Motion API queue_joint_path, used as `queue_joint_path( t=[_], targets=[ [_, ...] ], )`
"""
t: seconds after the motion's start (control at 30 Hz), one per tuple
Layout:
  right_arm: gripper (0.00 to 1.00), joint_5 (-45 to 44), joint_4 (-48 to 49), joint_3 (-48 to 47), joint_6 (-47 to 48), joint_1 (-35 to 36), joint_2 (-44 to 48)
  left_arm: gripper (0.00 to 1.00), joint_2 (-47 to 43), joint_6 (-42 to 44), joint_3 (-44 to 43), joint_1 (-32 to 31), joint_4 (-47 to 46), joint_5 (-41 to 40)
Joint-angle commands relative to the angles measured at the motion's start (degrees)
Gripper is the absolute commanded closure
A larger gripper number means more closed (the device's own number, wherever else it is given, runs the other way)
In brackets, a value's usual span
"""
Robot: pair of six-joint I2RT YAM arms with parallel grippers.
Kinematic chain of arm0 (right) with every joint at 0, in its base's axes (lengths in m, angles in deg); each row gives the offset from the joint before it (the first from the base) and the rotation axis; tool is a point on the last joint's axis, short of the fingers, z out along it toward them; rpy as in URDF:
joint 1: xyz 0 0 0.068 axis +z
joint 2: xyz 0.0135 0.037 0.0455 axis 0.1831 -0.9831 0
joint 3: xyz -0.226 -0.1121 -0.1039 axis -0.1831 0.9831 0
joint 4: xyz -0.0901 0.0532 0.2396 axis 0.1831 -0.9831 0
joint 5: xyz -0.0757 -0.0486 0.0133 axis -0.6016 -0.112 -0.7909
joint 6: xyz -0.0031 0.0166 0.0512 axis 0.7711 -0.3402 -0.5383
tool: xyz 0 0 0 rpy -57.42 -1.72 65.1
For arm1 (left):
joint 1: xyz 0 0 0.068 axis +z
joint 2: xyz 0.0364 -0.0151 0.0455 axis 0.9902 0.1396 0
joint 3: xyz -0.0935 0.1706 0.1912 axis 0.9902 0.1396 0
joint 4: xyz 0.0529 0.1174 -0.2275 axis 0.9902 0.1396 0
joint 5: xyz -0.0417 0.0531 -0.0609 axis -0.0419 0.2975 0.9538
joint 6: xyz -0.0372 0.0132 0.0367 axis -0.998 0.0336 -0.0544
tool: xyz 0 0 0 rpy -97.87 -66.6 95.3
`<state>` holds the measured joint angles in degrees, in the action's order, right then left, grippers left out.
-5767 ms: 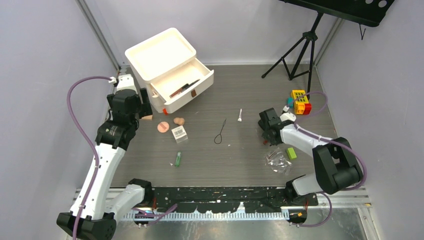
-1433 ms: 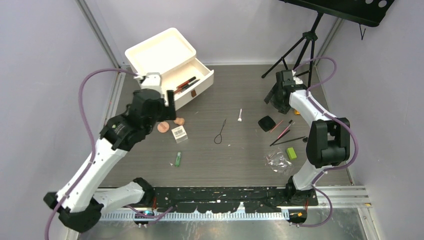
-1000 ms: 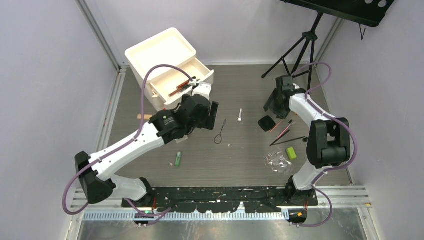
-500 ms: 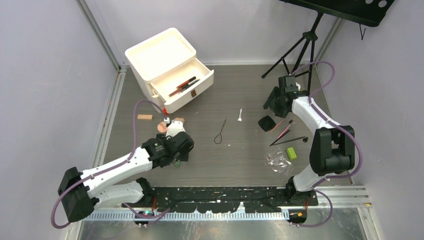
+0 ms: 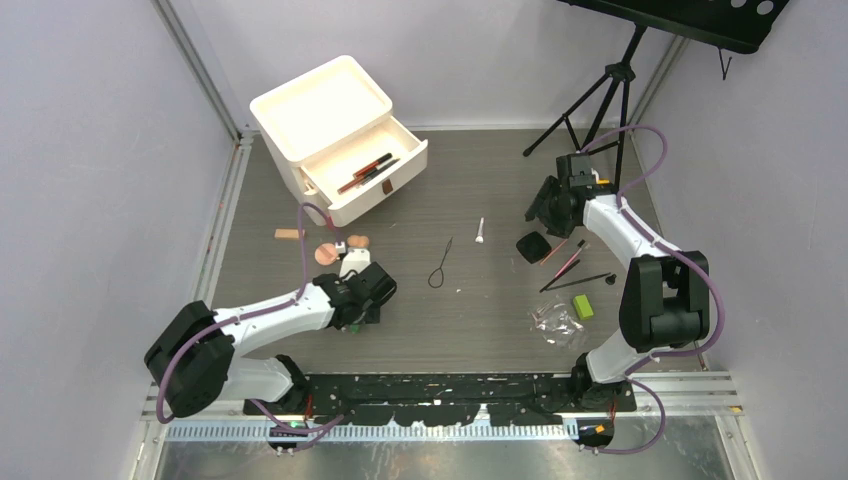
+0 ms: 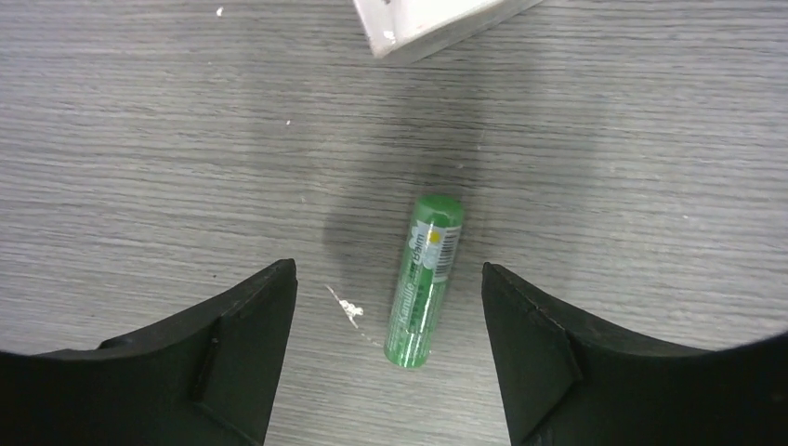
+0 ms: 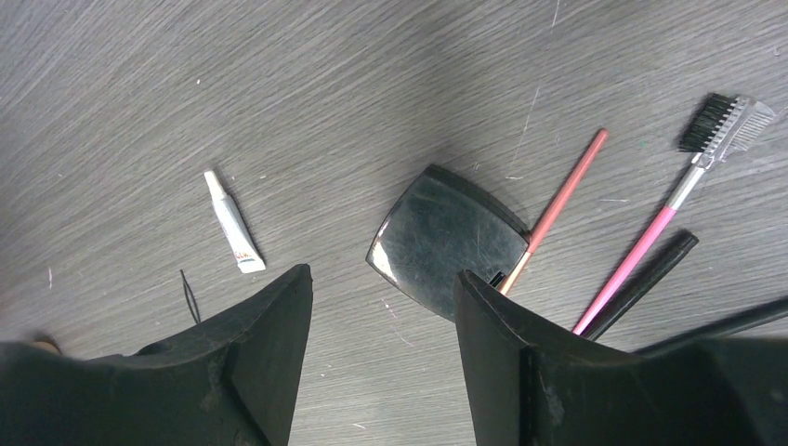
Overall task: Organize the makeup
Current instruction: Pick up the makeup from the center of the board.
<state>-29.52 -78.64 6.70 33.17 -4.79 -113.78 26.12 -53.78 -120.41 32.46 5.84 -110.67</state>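
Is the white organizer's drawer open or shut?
Open: the drawer is pulled out of the white organizer, with pencils lying inside.

The tube (image 6: 425, 279) lies beneath the left end effector (image 6: 387, 269), the box (image 6: 437, 23) just behind; the compact (image 7: 446, 240) lies left of the pencil (image 7: 556, 206)

You are looking into a robotics lab cell: white left arm (image 5: 270, 315) and right arm (image 5: 615, 220) bolted to a grey bench (image 5: 480, 300), plain lilac wall panels (image 5: 90, 200), an aluminium rail (image 5: 195, 60), a black tripod (image 5: 605, 90).
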Motion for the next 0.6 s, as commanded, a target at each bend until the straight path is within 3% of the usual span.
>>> queue_joint_path(
  t=[0.0, 0.57],
  targets=[
    [0.38, 0.28, 1.87, 0.39, -0.05, -0.06, 2.94, 0.27, -1.56, -0.07, 2.50, 2.28, -6.48, 3.70],
    [0.40, 2.27, 2.00, 0.85, -0.43, -0.06, 3.85, 0.63, -0.41, -0.99, 7.30, 3.19, -12.84, 13.45]
  ],
)
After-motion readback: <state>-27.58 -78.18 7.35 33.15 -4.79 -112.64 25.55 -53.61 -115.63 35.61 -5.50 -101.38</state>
